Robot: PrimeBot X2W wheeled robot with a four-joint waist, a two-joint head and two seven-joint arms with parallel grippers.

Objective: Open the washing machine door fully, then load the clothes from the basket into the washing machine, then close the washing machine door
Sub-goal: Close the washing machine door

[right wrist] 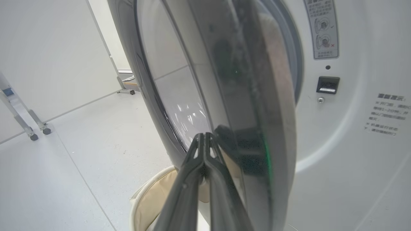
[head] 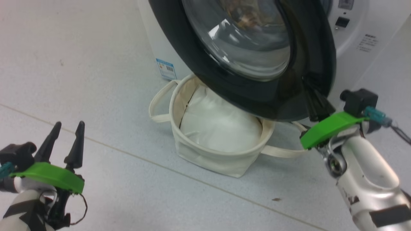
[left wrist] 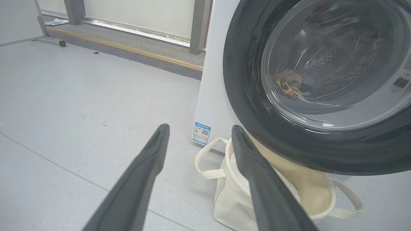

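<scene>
The washing machine door (head: pixel 192 57), black-rimmed with a bulging glass bowl, stands ajar from the white washing machine (head: pixel 353 48), overhanging the basket (head: pixel 205 160). My right gripper (head: pixel 313 96) is shut, its fingertips against the door's lower right rim; in the right wrist view this gripper (right wrist: pixel 204 135) lies on the door (right wrist: pixel 250 96) with nothing between its fingers. My left gripper (head: pixel 69 124) hangs open at the lower left, apart from the basket (left wrist: pixel 231 199). Through the glass, crumpled clothes (left wrist: pixel 287 83) with orange-brown print show inside the drum.
A plain white cushion-like lump (head: pixel 218 128) fills the cream basket, whose strap handles loop out to both sides. A small blue label (head: pixel 166 68) sits low on the washer's side. Wheeled frame legs (right wrist: pixel 30 128) stand far off on the pale floor.
</scene>
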